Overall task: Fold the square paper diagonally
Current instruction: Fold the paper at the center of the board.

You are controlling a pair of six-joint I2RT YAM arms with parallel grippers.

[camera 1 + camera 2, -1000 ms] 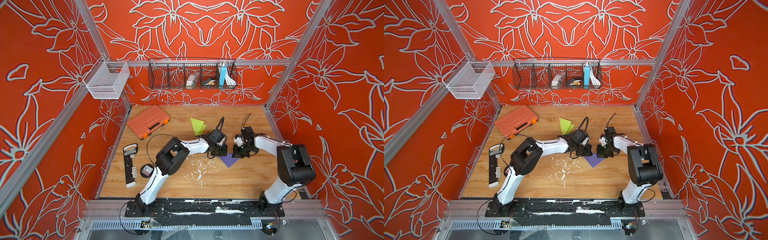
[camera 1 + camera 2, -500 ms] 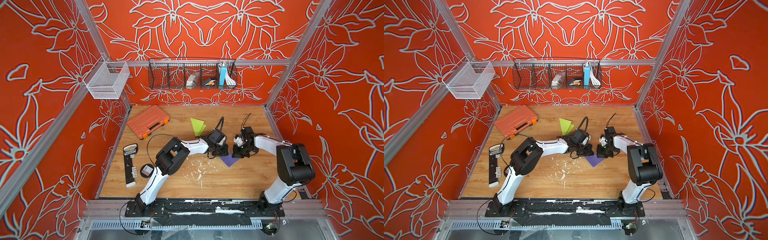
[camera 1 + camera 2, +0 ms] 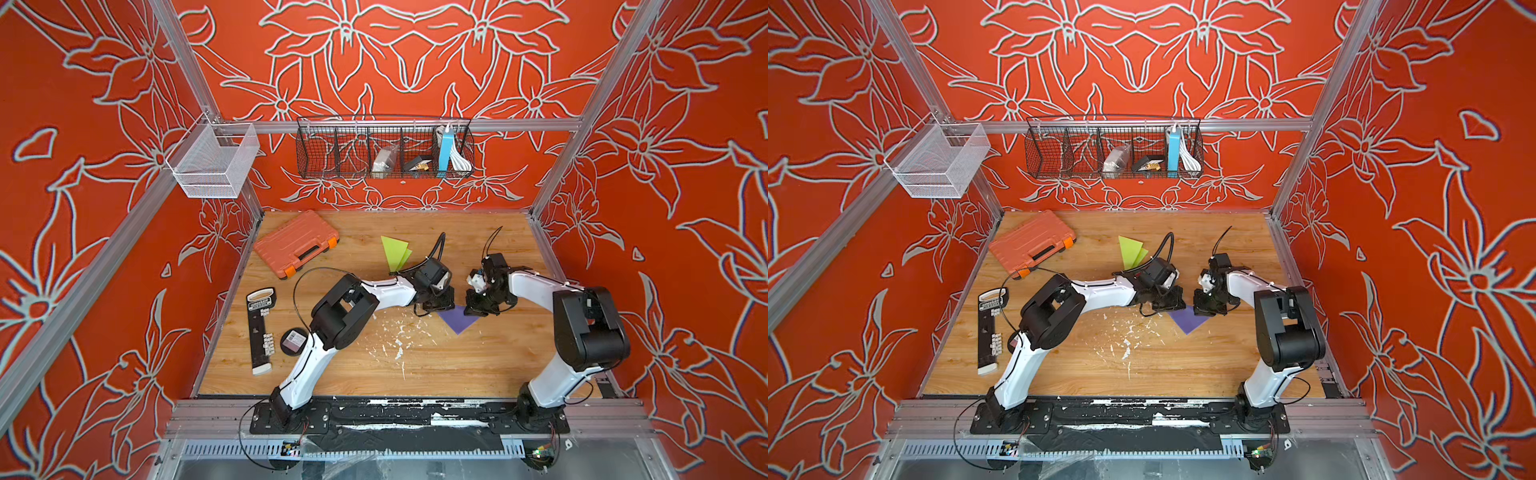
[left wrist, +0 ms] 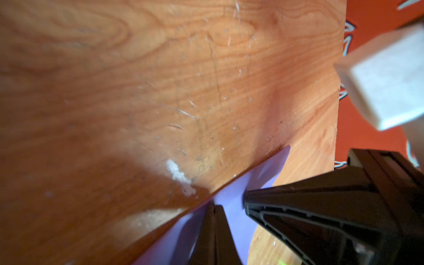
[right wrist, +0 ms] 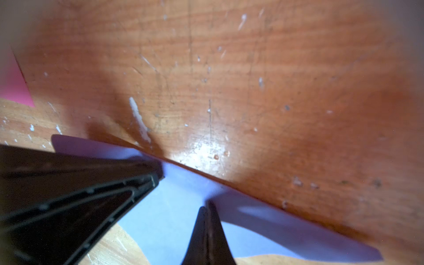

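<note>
My left gripper (image 4: 214, 208), right gripper (image 5: 206, 210): jaws pressed together, tips on paper (image 3: 457, 322). Looks thin, limp, slippery; pin near fold edge.

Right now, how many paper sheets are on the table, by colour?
Purple paper: 1
Green paper: 1, folded, layers offset
Pink paper: 1, only a corner shows, in the right wrist view
Total: 3

The left arm (image 3: 386, 289) and right arm (image 3: 536, 286) share white tubular links, boxy black joints, and black cables (image 3: 439, 247) arching toward twelve o'clock.
</note>
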